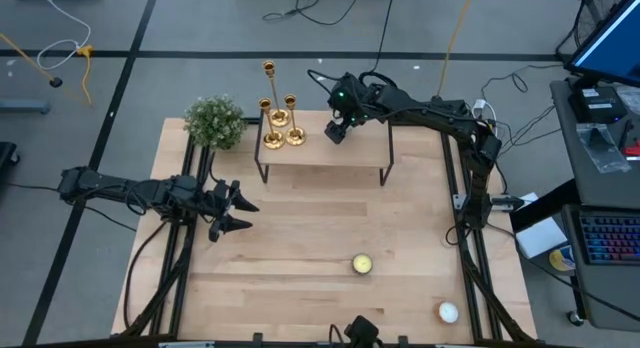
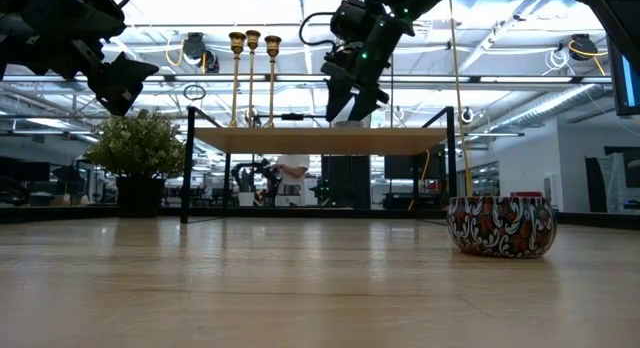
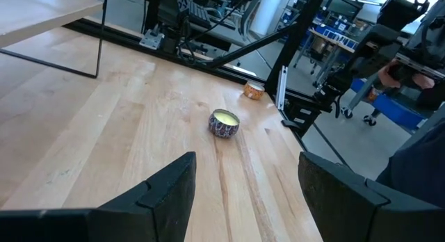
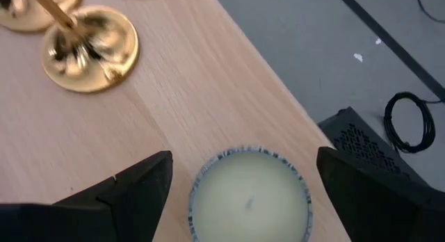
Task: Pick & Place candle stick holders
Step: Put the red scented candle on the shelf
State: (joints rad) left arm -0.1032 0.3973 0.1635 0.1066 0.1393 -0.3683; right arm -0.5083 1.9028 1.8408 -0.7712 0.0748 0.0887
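— Wooden counter (image 1: 300,248) under your arms: where are the candle stick holders (image 1: 279,116)?
— All three stand together on the raised shelf (image 1: 330,153), at its end nearest the potted plant (image 1: 215,121).
— And your right tool (image 1: 337,128)?
— Over that shelf, fingers wide, directly above a candle tin (image 4: 249,197), gripping nothing.
— Your left tool (image 1: 232,210)?
— Spread apart and empty above the counter, facing another candle tin (image 3: 224,123).

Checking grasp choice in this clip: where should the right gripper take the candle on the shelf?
Across the candle's round rim, coming straight down. It is a low, wide tin sitting flat on the shelf, and the right gripper already hangs above it, open, a finger on each side. The candlesticks stand together beside it.
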